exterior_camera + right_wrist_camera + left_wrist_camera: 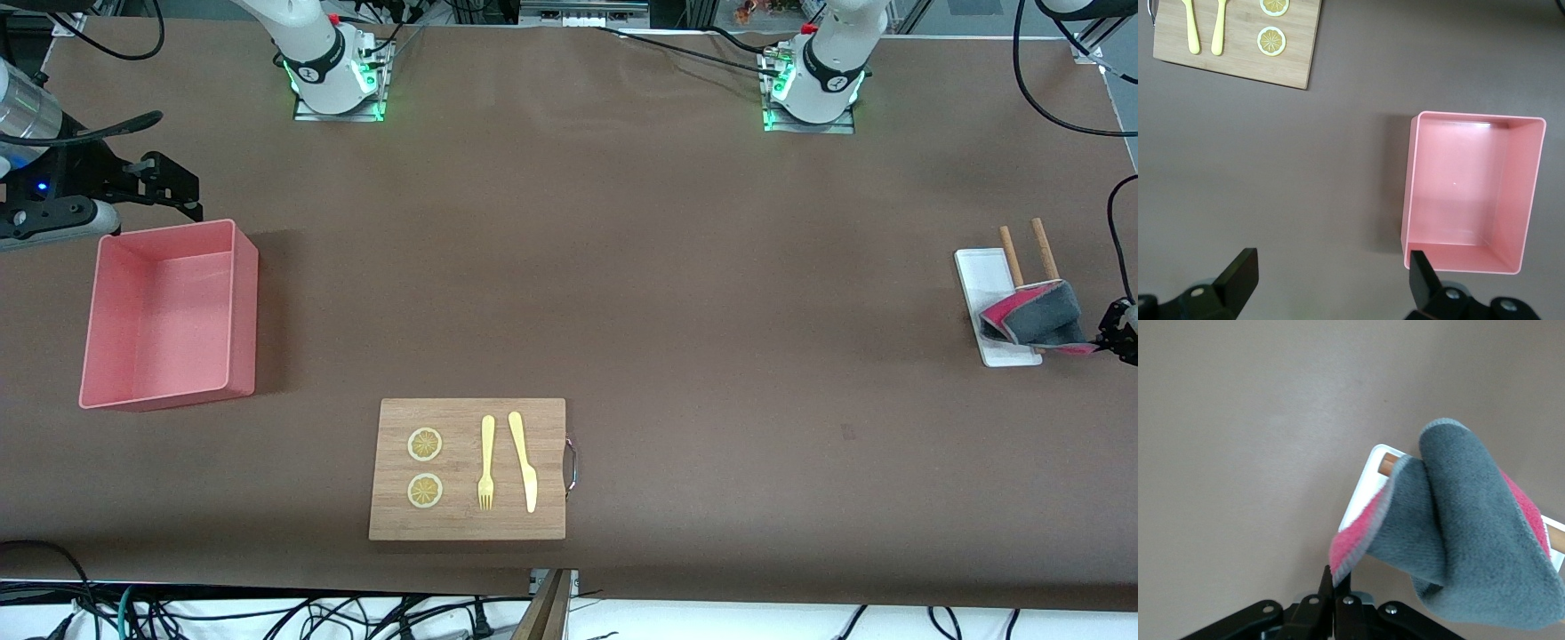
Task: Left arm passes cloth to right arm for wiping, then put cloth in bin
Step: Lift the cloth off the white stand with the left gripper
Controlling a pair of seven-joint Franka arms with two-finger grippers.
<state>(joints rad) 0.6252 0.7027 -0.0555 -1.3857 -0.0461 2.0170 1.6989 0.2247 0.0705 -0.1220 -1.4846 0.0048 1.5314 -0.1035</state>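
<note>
- Brown paper covers the whole table (622,267); both arm bases stand along its edge farthest from the front camera.
- The cloth (1036,316) hangs folded, grey face outward with pink-red showing at the edges, at the left arm's end of the table. It droops over the white tray (985,277) and the two wooden sticks (1022,253) held up by a white bracket.
- My left gripper (1333,587) is pinched on one pink-edged corner of the cloth, fingers pressed together on the fabric. Whether the cloth's lower fold touches the tray, I cannot tell.
- My right gripper (1328,277) waits above the table near the bin (244,293), fingers spread and empty.
- The bin stands empty at the right arm's end of the table, well apart from the cloth.
- A wooden board (542,418) lies nearer the front camera, between bin and tray, carrying two lemon slices (425,467), a fork (486,462) and a knife (523,460).
- Step in hand, as I judge it: carry the cloth toward mid-table for the handover.
- Procedure: raise the cloth well clear of the sticks before travelling sideways, so that the fold does not drag them.
- Present a free-hanging edge to the right gripper; release only once that gripper has closed on it.
</note>
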